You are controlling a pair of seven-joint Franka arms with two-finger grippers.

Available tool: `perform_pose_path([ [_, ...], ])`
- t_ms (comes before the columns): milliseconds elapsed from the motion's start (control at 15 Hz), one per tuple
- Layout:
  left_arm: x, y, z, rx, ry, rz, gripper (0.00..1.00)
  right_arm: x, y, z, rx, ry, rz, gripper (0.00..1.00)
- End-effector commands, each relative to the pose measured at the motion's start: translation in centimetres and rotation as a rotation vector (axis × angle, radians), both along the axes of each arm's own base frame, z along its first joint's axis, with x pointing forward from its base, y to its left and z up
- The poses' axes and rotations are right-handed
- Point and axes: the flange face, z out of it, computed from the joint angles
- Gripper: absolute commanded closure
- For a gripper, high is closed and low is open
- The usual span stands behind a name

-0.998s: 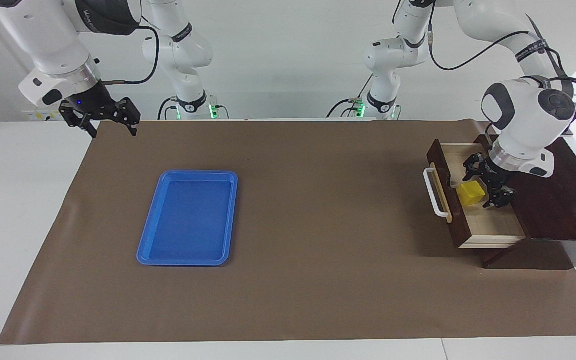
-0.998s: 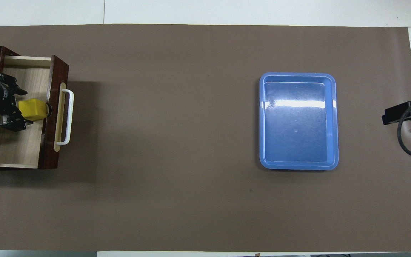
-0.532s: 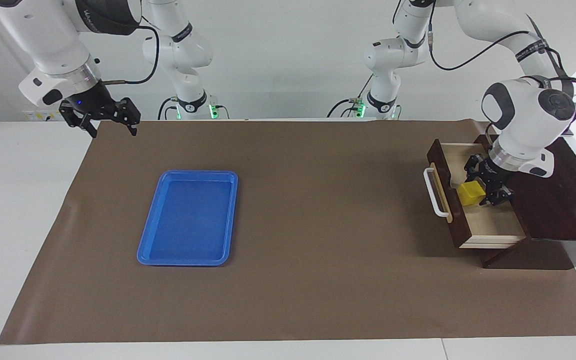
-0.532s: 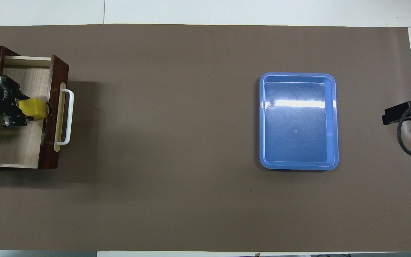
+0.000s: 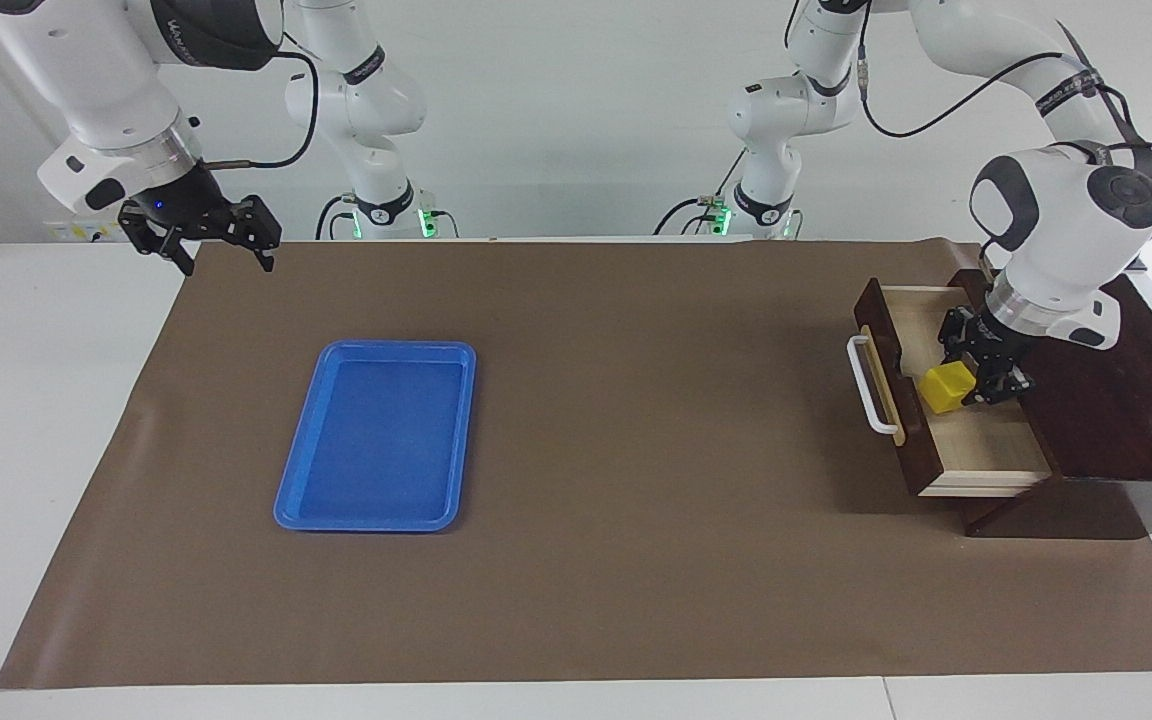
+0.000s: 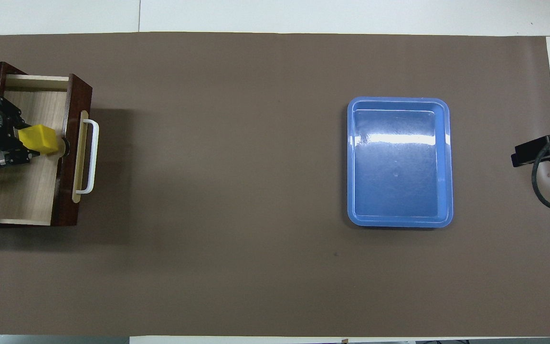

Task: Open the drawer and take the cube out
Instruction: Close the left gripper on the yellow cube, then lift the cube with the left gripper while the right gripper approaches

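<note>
You see a brown mat [image 5: 576, 450] covering the table, with a blue tray [image 5: 376, 436] toward the right arm's end. At the left arm's end the drawer [image 5: 976, 455] stands pulled open. Inside it, the left gripper [image 5: 976, 375] is clamped on the yellow cube [image 5: 944, 387]. The right gripper [image 5: 221, 250] waits over the mat's edge, fingers spread wide.

White wall [image 5: 576, 120], brown-covered table [image 5: 636, 450].
</note>
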Motion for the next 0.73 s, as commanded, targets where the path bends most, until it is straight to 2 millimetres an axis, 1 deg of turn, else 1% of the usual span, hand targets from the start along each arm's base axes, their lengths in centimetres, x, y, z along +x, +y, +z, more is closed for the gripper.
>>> perform_pose_path([
  [0,0.3,-0.6,6.0,-0.065,-0.032,-0.039,1.0,-0.4,-0.1,0.1,0.002,-0.017,0.012,0.0],
  [67,0.4,-0.9,7.8,-0.084,-0.044,-0.052,1.0,-0.4,-0.1,0.0,0.003,-0.016,0.009,0.0],
  [133,0.6,-1.9,9.5,-0.087,-0.052,-0.071,1.0,-0.4,0.0,0.0,0.018,-0.017,-0.004,0.0],
  [266,0.5,-6.1,11.4,-0.082,-0.025,-0.143,1.0,-0.4,0.2,-0.1,0.046,-0.014,-0.069,0.0],
  [333,0.1,-8.7,11.5,-0.067,-0.007,-0.207,1.0,-0.4,0.4,-0.3,0.055,-0.013,-0.101,0.0],
  [399,-0.3,-11.9,11.5,-0.037,0.0,-0.276,1.0,-0.4,0.8,-0.6,0.078,-0.006,-0.141,0.0],
  [466,-0.9,-15.6,11.6,-0.024,0.001,-0.341,1.0,-0.4,1.3,-1.1,0.107,0.01,-0.212,0.0],
  [532,-1.3,-17.7,11.7,-0.03,-0.002,-0.373,1.0,-0.6,1.6,-1.3,0.126,0.021,-0.271,0.0],
  [665,-2.7,-23.0,11.6,-0.043,0.002,-0.455,1.0,-0.7,2.7,-2.3,0.19,0.065,-0.4,0.0],
])
